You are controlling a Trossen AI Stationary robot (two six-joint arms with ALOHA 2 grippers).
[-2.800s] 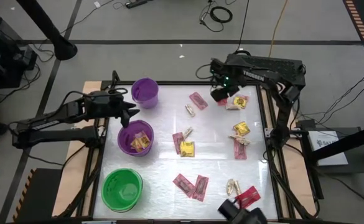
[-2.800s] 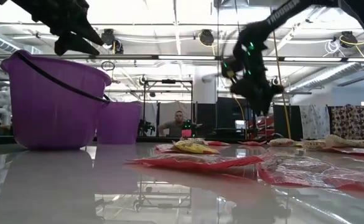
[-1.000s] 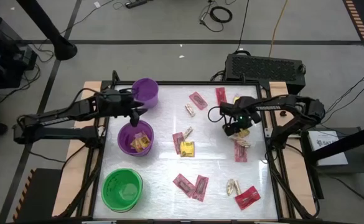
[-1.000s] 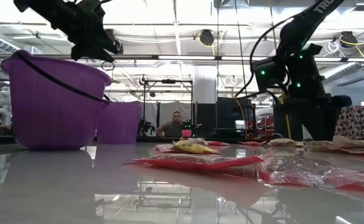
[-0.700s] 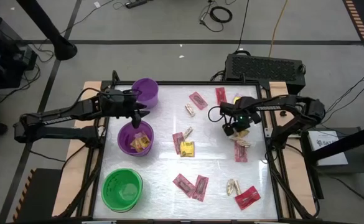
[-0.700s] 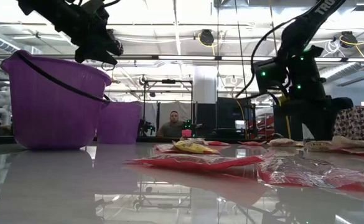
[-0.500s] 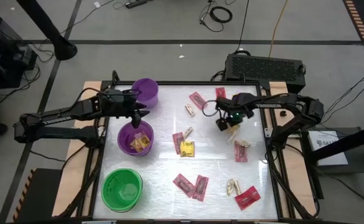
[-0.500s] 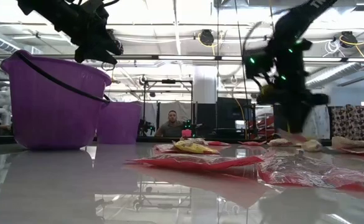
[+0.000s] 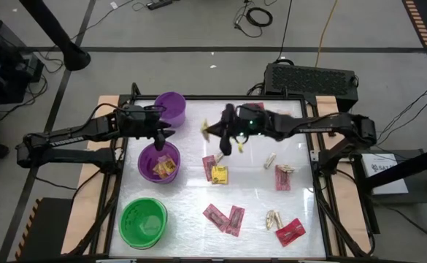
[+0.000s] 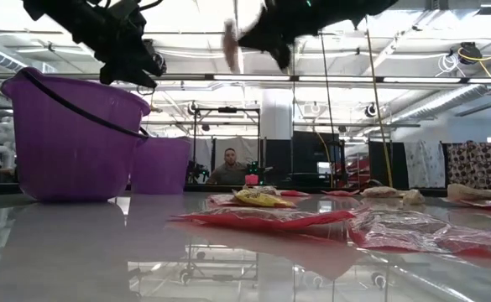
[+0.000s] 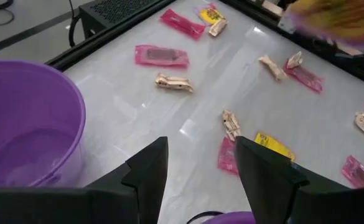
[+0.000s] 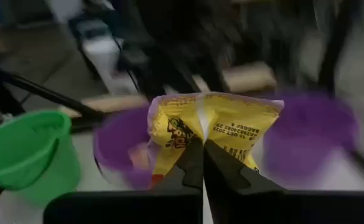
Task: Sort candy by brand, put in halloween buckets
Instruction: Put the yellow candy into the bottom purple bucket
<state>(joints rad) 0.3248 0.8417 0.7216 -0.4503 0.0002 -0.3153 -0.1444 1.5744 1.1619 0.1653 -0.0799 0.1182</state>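
Yellow candy packet (image 12: pixel 213 134) upright, pinched in right gripper (image 12: pixel 201 163).

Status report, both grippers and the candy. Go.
Right gripper shut on yellow candy packet, airborne mid-table. Left gripper open, empty, above wider purple plastic bucket. Path to it open from the right.

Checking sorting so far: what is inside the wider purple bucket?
Yellow packets lie in the wider purple bucket; the left pincer over its rim hides part of the inside.
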